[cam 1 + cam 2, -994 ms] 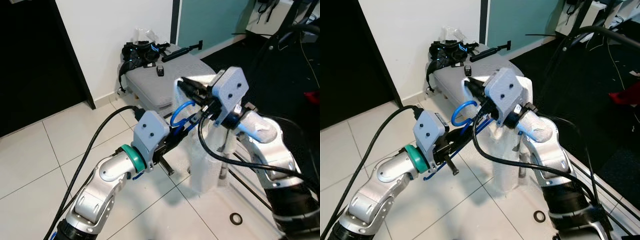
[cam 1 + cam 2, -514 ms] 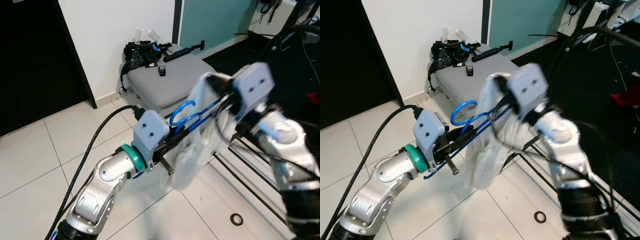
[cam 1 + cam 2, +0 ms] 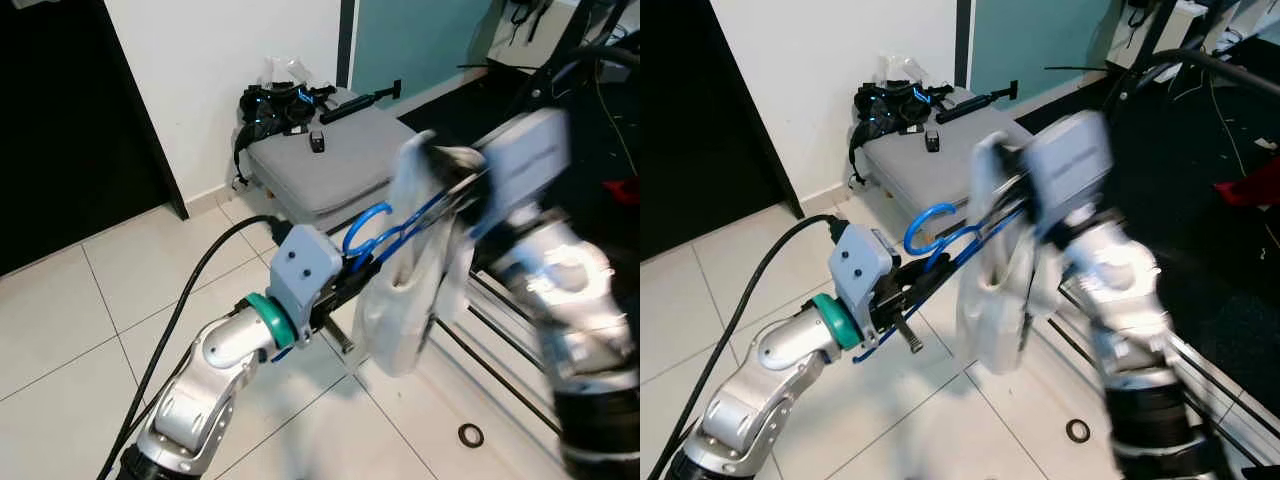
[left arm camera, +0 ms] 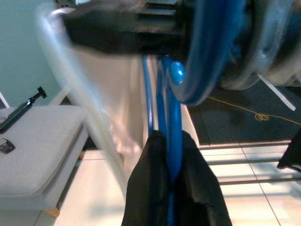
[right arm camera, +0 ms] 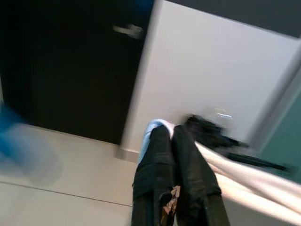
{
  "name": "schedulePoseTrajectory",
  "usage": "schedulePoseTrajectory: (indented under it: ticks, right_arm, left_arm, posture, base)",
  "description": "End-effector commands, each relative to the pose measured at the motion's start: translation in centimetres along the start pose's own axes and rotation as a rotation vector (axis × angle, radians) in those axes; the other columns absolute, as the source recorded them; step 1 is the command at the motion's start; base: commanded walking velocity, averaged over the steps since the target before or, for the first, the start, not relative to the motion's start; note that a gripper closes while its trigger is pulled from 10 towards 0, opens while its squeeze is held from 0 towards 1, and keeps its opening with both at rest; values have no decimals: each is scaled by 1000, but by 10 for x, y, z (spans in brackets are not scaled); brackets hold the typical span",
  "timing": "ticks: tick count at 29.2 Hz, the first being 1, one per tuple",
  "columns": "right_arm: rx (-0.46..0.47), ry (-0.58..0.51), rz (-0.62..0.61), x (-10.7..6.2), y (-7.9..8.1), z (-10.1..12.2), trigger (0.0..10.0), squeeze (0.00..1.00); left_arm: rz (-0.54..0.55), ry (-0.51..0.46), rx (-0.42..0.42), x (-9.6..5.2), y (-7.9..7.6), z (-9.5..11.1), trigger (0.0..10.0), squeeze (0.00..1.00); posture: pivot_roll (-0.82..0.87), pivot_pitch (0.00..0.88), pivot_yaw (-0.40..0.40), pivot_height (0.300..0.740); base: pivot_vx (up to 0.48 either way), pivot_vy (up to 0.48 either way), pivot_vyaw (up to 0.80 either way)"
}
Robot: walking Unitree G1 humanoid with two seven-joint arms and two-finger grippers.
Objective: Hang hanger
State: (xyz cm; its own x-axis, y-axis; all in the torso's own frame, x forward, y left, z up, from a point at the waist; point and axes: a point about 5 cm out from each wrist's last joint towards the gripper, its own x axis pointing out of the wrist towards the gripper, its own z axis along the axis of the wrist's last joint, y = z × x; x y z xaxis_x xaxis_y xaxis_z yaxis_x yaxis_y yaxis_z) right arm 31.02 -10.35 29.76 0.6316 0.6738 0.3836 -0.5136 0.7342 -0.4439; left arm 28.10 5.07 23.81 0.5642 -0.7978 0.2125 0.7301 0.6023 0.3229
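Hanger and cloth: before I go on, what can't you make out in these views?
- Right gripper: motion-blurred in both eye views, so where it grips the white cloth is unclear.
- Blue hanger: its far end is hidden by the blurred right gripper in the eye views; its hook is blurred in the left wrist view.
- Left gripper: clamped on the hanger.
- Rail to hang it on: I cannot pick one out.

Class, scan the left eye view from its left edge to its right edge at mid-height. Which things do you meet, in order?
Black doorway opening → left gripper shut on the blue plastic hanger → white cloth garment → blurred right gripper.
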Motion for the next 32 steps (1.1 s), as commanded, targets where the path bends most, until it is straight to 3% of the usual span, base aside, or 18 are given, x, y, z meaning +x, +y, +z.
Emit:
schedulePoseTrajectory:
  ticks: [1,5,9,11,12,14,15,18,22,24,25,28,30,31,32]
  right_arm:
    - [21,-48,146,11,28,8,0,0]
    - [53,-65,250,13,49,11,0,0]
    - [31,-39,219,10,44,10,0,0]
    - [-34,13,45,2,13,6,0,0]
    - [-34,13,45,2,13,6,0,0]
    - [-129,49,-173,-8,-27,8,0,0]
    - [-129,49,-173,-8,-27,8,0,0]
    - [-237,29,-381,-24,-73,27,0,0]
    - [-274,12,-388,-29,-80,37,0,0]
    - [-272,9,-364,-30,-77,39,0,0]
    - [-220,-3,-245,-28,-57,39,0,0]
    - [-202,-11,-201,-27,-49,39,0,0]
    - [-81,-31,-49,-18,-7,34,0,0]
    - [-81,-31,-49,-18,-7,34,0,0]
    - [-31,-35,13,-14,11,32,0,0]
  left_arm:
    - [-80,-44,-7,5,-13,7,10000,0]
    - [-74,-49,-3,8,-12,8,10000,0]
    - [-55,-45,2,8,-10,7,10000,0]
    - [-38,-35,0,5,-8,5,10000,0]
    - [-38,-35,0,5,-8,5,10000,0]
    - [-33,-21,-11,1,-9,2,10000,0]
    - [-33,-21,-11,1,-9,2,10000,0]
    - [-39,-7,-23,-3,-12,-1,10000,0]
    - [-42,-3,-22,-3,-12,-3,10000,0]
    - [-39,-3,-21,-3,-12,-3,10000,0]
    - [-31,-7,-16,0,-9,-2,10000,0]
    - [-28,-9,-15,1,-8,-2,10000,0]
    - [-27,-17,-14,6,-6,0,10000,0]
    - [-27,-17,-14,6,-6,0,10000,0]
    - [-31,-21,-14,8,-7,0,10000,0]
  posture:
    - [-142,205,116,740]
    - [-131,206,104,740]
    - [-131,207,101,740]
    - [-133,212,95,740]
    - [-133,212,95,740]
    - [-143,214,98,740]
    - [-143,214,98,740]
    - [-150,215,103,740]
    - [-152,214,105,740]
    - [-153,213,106,740]
    - [-152,212,108,740]
    - [-152,212,108,740]
    - [-155,211,111,740]
    - [-155,211,111,740]
    - [-155,211,112,740]
  base:
    - [0,0,0]
    - [0,0,0]
    - [0,0,0]
    - [0,0,0]
    - [0,0,0]
    - [0,0,0]
    - [0,0,0]
    - [0,0,0]
    - [0,0,0]
    - [0,0,0]
    - [0,0,0]
    - [0,0,0]
    - [0,0,0]
    - [0,0,0]
    - [0,0,0]
